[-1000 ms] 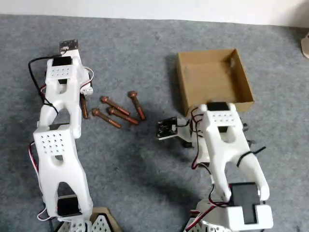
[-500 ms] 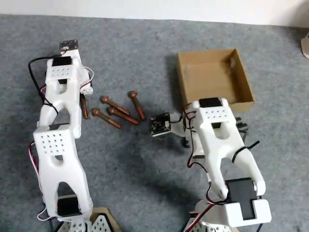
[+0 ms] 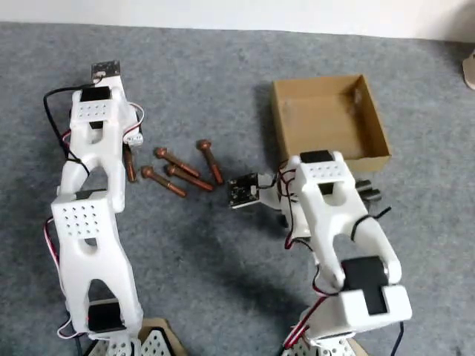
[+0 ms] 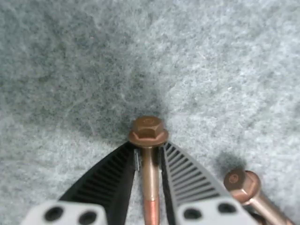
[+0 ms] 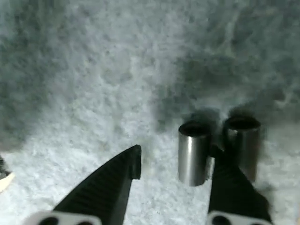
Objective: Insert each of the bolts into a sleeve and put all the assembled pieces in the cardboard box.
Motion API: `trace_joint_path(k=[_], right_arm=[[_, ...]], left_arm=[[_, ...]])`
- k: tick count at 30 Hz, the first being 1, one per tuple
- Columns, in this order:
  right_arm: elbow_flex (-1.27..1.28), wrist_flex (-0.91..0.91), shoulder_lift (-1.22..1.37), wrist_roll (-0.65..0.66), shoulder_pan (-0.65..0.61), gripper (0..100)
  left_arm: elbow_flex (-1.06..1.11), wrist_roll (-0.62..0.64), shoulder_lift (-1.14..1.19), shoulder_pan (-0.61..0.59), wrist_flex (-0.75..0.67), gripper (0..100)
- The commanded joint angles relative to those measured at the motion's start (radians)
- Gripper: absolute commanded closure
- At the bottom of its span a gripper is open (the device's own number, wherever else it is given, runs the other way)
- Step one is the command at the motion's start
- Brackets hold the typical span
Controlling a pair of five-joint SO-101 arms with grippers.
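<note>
One sleeve (image 5: 193, 152) sits between the spread jaws of the right gripper (image 5: 174, 160), a second sleeve (image 5: 241, 140) just outside them. Best to centre on the first before closing. The left gripper (image 4: 149, 152) clamps a bolt (image 4: 148, 131).

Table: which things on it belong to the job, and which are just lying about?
Job: loose bolts, bolt in left gripper, sleeves, box.
Lying about: tan object at the far edge, tan piece at the near edge.

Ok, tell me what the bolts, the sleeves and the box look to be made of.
The bolts: metal, likely copper-coloured plating, going by the reddish-brown sheen. The sleeves: bare steel or similar, grey and smoothly reflective. The box: plain brown cardboard, matt, with thin folded walls.
</note>
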Motion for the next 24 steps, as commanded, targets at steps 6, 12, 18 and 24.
trace_joint_path(k=[6,12,18,24], right_arm=[[-0.01,-0.084,0.102,-0.058,-0.004,78.6],[-0.01,-0.229,0.147,-0.269,-0.012,93.3],[-0.007,-0.254,0.157,-0.446,-0.012,99.1],[-0.005,-0.255,0.139,-0.626,-0.012,99.3]], left_arm=[[-0.019,-0.003,-0.004,-0.016,0.005,99],[-0.019,-0.003,-0.004,-0.016,0.011,99],[-0.019,-0.003,-0.004,-0.016,0.012,99],[-0.019,-0.006,-0.008,-0.016,0.04,100]])
